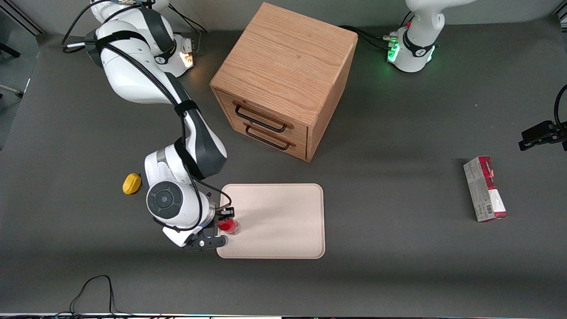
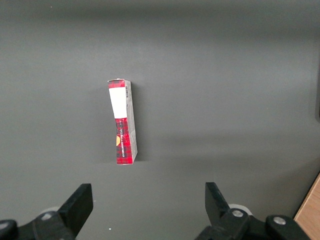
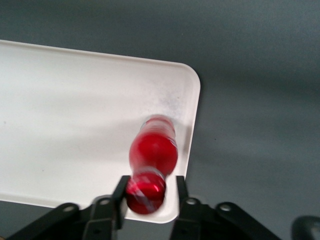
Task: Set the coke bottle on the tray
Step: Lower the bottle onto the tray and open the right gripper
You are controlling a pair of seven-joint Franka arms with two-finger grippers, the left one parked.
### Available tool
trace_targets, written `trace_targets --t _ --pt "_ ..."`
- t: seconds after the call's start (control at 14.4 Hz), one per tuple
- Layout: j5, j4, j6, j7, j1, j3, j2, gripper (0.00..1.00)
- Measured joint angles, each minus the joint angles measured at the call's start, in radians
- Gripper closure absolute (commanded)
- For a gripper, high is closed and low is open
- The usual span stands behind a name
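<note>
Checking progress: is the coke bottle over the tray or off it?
Over it: the coke bottle, being let go at its cap by the gripper, stands on the tray near its edge.

A red-and-white carton (image 2: 123,121) lies on the dark table (image 2: 225,100); a wooden corner (image 2: 310,210) shows nearby.

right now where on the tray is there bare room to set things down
Most of the pale beige rectangular tray is bare, from the small red coke bottle toward the parked arm's end. Crowded only at the working arm's edge, where the gripper is opening its jaws at the bottle's cap.
</note>
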Motion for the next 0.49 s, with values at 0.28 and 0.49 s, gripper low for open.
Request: trace_targets --t 0.28,0.49 --pt "0.000 0.019 -0.032 0.000 0.000 -0.002 -0.029 0.00" --pt "0.000 0.030 -0.141 0.001 0.000 -0.002 -0.097 0.00"
